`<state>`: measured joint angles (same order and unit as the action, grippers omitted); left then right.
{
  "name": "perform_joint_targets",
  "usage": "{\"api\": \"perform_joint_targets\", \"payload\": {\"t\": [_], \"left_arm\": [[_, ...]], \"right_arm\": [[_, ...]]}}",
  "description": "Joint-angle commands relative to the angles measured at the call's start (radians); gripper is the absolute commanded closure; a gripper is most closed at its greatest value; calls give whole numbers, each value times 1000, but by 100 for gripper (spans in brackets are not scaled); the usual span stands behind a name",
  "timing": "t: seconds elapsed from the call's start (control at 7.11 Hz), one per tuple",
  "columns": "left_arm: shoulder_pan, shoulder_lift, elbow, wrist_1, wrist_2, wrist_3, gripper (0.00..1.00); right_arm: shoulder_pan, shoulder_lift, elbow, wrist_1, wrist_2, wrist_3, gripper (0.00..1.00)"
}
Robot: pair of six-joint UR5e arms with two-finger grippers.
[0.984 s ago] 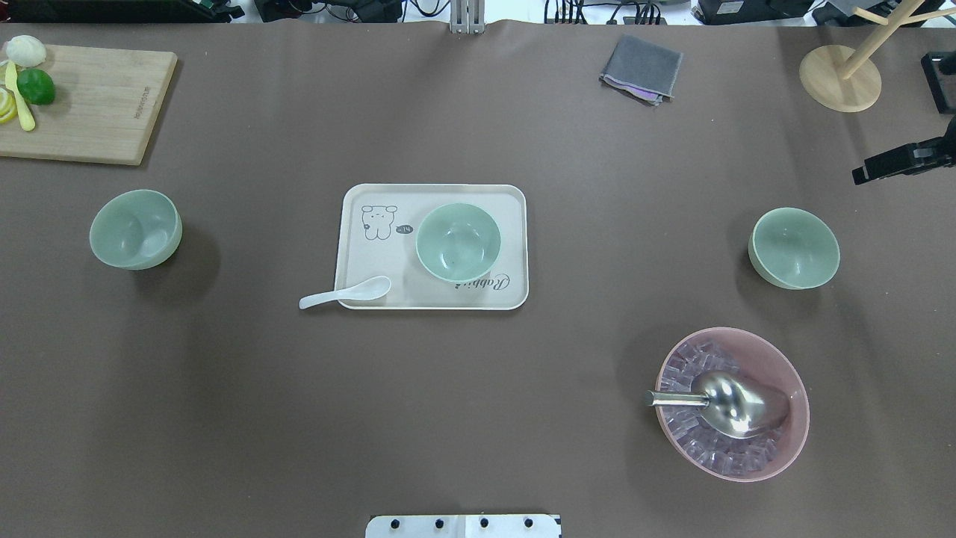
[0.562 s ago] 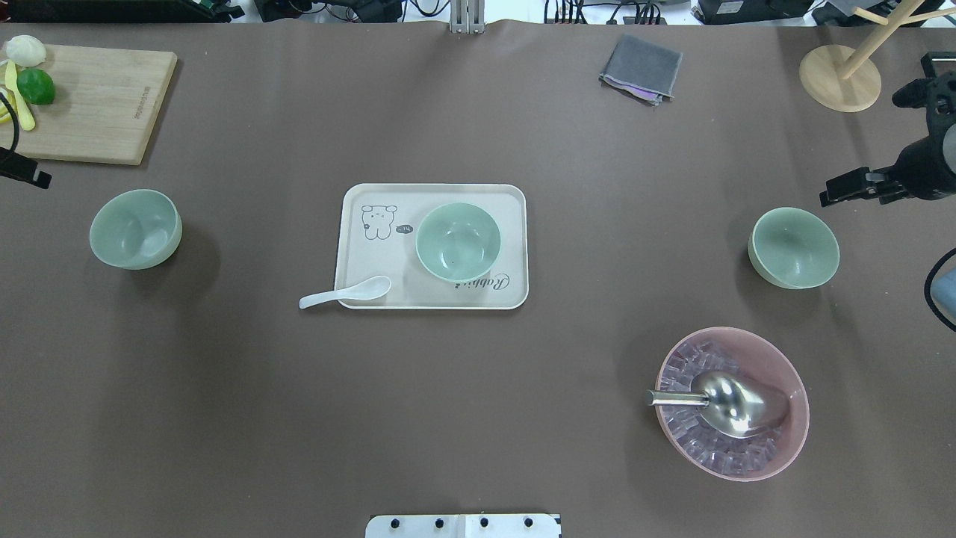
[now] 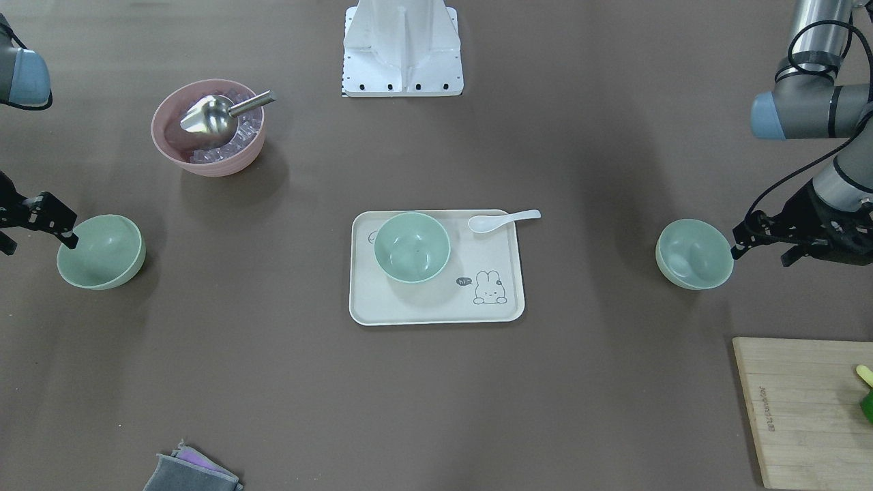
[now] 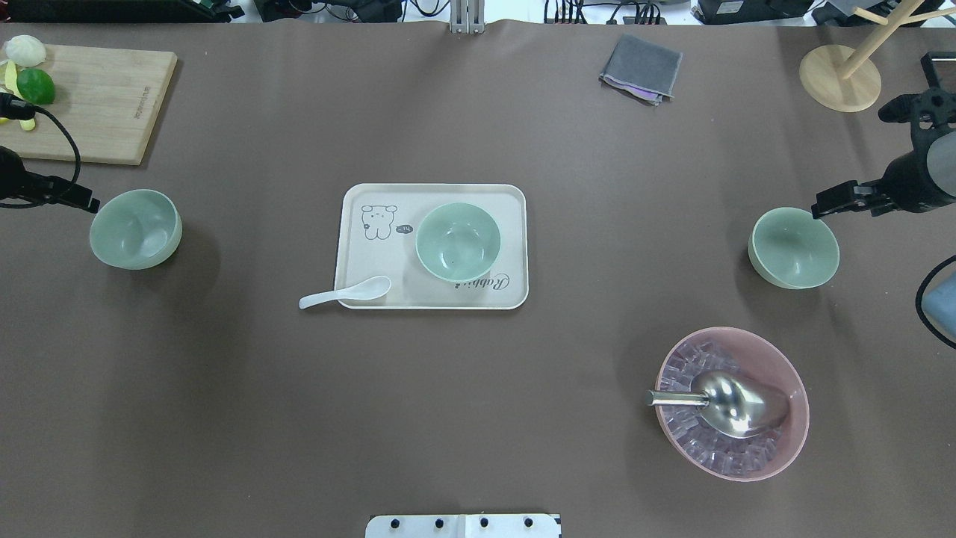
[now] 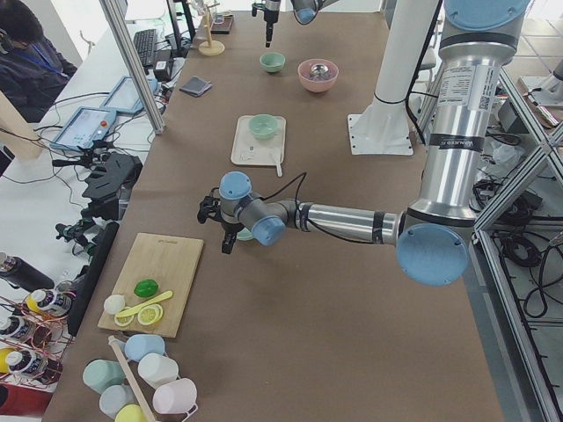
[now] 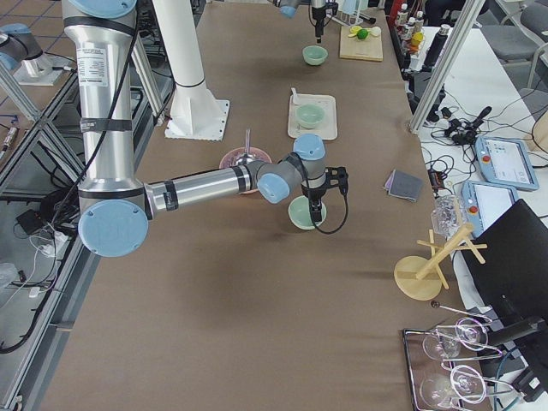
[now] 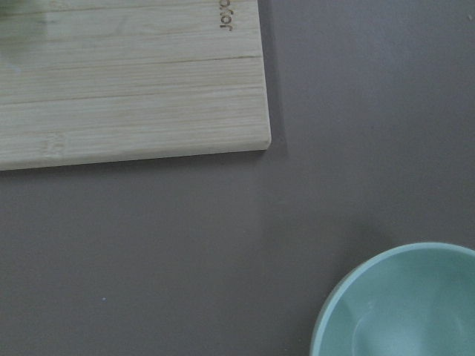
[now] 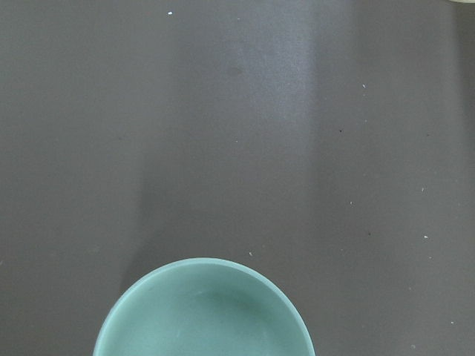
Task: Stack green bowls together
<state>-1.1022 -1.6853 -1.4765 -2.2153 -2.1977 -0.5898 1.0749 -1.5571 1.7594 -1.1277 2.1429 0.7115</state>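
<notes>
Three pale green bowls stand apart on the table. The left bowl (image 4: 135, 229) is near my left gripper (image 4: 84, 202), which hovers just beyond its outer rim and looks open and empty. The middle bowl (image 4: 458, 241) sits on a beige tray (image 4: 515, 217). The right bowl (image 4: 794, 247) has my right gripper (image 4: 833, 203) just beyond its far outer rim, also open and empty. In the front-facing view the left gripper (image 3: 758, 252) is beside the left bowl (image 3: 694, 254), and the right gripper (image 3: 37, 239) is beside the right bowl (image 3: 101, 260). Each wrist view shows a bowl's rim, the left (image 7: 401, 311) and the right (image 8: 204, 311).
A pink bowl (image 4: 736, 448) with ice cubes and a metal scoop (image 4: 728, 403) stands at the front right. A white spoon (image 4: 343, 293) rests on the tray's edge. A wooden cutting board (image 4: 97, 104) with fruit, a grey cloth (image 4: 641, 69) and a wooden stand (image 4: 840, 78) lie at the back.
Both arms have come in from the table's sides toward the outer bowls. The left gripper, out of view one second ago, now reaches the left bowl's rim. No bowl has moved.
</notes>
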Motion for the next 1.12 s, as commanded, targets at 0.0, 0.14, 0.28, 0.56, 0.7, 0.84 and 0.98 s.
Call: {"api": "perform_joint_targets", "payload": {"t": [0.0,0.14,0.28,0.56,0.7,0.84,0.98], "left_arm": [[31,-2,28,-62,4,-2,13],[45,4,28,-72,4,-4,28],[51,4,25,-73,4,-4,41],[50,4,19,-72,1,4,54],[50,4,18,-72,0,5,55],[50,4,18,-72,0,5,59],[50,4,19,-72,0,5,62]], "right_arm": [[-1,0,5,0,-2,0,0],[-3,2,5,0,-2,0,0],[-1,0,6,0,-8,-1,0],[-1,0,9,0,-9,0,0],[-1,0,9,0,-9,0,0],[-1,2,9,0,-9,0,0],[-3,0,9,0,-9,0,0]]}}
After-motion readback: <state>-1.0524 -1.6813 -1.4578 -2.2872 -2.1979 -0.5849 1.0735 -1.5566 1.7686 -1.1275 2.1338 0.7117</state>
